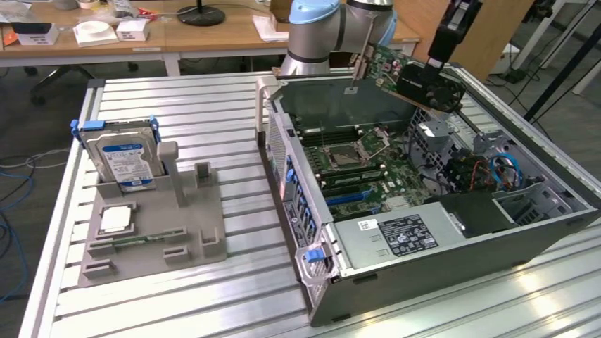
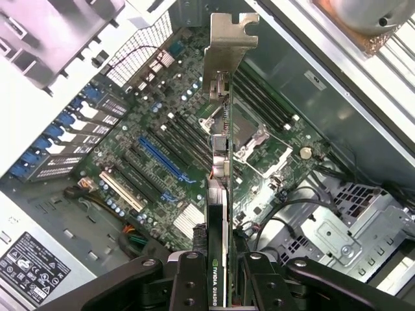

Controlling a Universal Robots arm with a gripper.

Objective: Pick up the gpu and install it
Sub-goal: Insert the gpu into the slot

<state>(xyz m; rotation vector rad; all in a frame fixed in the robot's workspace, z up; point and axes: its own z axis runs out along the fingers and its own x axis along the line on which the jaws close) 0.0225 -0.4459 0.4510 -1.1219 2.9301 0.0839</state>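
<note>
The gpu (image 1: 399, 76), a green card with a black fan block and a silver end bracket, hangs tilted over the back of the open computer case (image 1: 310, 176). My gripper (image 1: 435, 65) is shut on the card's fan end, coming down from above. In the wrist view the gpu (image 2: 220, 129) runs edge-on away from my gripper (image 2: 219, 288), with one black finger (image 2: 188, 278) on each side of it and the bracket (image 2: 228, 39) at the far end. Below it lies the motherboard (image 2: 130, 129) with a long blue slot (image 2: 165, 162).
A blue-labelled hard drive (image 1: 127, 158) stands in a grey fixture (image 1: 188, 239) at the exterior view's left, with a processor chip (image 1: 115, 220) and a memory stick (image 1: 131, 243) on it. The power supply (image 1: 404, 236), cables (image 1: 502, 169) and processor socket (image 1: 352, 151) sit inside the case.
</note>
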